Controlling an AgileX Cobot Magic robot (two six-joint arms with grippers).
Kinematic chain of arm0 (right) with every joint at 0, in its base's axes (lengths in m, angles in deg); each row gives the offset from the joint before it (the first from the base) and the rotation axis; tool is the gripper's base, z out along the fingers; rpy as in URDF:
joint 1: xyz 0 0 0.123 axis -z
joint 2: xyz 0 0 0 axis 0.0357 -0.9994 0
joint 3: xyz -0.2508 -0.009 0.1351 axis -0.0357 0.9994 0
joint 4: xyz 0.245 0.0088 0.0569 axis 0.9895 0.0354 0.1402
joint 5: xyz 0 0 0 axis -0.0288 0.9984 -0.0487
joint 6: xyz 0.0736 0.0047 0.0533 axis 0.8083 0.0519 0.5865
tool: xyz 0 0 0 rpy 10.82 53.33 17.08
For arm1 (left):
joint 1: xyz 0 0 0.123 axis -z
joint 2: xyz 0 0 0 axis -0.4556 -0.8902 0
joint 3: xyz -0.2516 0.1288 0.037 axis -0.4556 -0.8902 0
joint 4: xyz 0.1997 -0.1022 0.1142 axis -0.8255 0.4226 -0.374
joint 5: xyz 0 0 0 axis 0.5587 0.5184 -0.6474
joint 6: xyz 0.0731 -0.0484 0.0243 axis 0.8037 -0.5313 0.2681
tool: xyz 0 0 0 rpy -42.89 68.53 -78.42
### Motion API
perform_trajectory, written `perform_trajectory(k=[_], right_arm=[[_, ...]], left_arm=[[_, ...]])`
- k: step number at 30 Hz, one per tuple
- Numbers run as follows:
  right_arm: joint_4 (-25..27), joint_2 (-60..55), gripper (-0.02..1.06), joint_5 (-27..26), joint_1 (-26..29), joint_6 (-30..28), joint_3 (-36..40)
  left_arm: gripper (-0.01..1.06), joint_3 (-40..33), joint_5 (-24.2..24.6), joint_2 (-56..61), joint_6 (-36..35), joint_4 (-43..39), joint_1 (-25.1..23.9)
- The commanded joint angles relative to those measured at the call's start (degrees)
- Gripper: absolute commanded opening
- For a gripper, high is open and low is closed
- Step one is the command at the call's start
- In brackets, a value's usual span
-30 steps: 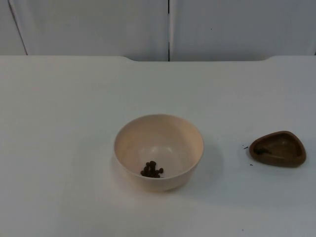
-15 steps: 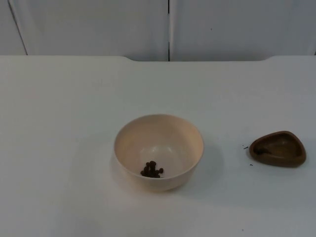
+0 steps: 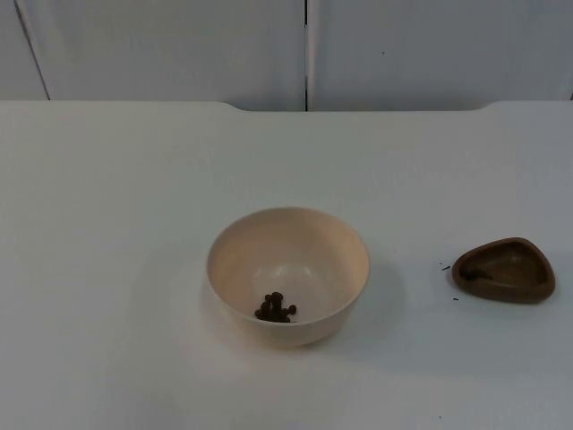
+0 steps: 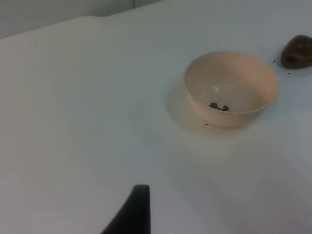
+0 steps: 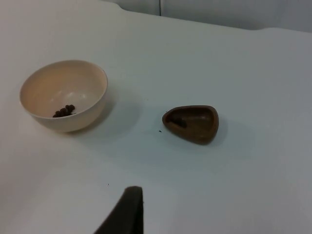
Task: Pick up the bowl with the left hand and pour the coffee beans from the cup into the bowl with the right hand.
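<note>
On the white bench point(image 3: 107, 179), cream bowl point(image 3: 287, 274) sits upright mid-bench with a small clump of coffee beans point(image 3: 275, 307) inside. Brown cup point(image 3: 503, 270) rests well apart on the right arm's side, few specks beside it. Left gripper point(image 4: 131, 214) and right gripper point(image 5: 124, 212) both wait above the bench, holding nothing; opening: cannot tell.

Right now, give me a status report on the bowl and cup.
Left gripper and right gripper back from both objects, holding nothing. Bowl on table, coffee beans inside. Brown cup upright beside it, nearly empty. Nothing in the way.
</note>
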Motion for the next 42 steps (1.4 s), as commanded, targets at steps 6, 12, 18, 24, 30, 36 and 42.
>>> perform_trajectory(k=[6, 12, 18, 24, 30, 36, 42], right_arm=[[0.20, 0.25, 1.05, 0.03, 0.24, -0.21, 0.45], [0.34, 0.25, 1.05, 0.03, 1.32, -0.27, 0.45], [0.50, 0.25, 1.05, 0.03, 8.00, -0.27, 0.45], [0.50, 0.25, 1.05, 0.03, 11.69, -0.27, 0.45], [0.64, 0.25, 1.05, 0.03, 11.69, -0.27, 0.45], [0.64, 0.25, 1.05, 0.03, 11.69, -0.27, 0.45], [-0.71, 0.25, 1.05, 0.03, 11.69, -0.01, 0.45]], left_arm=[[1.05, -0.15, -0.66, 0.16, -0.25, -0.13, 0.20], [1.05, -0.15, -0.66, 0.16, -0.25, -0.13, 0.20], [1.05, -0.15, -0.66, 0.16, -0.25, -0.13, 0.20], [1.05, -0.15, -0.66, 0.16, -0.25, -0.13, 0.20], [1.05, -0.15, -0.66, 0.16, -0.25, -0.13, 0.20], [1.05, -0.15, -0.66, 0.16, -0.25, -0.13, -1.51], [1.05, -0.15, -0.66, 0.16, -0.25, -0.13, -9.98]])
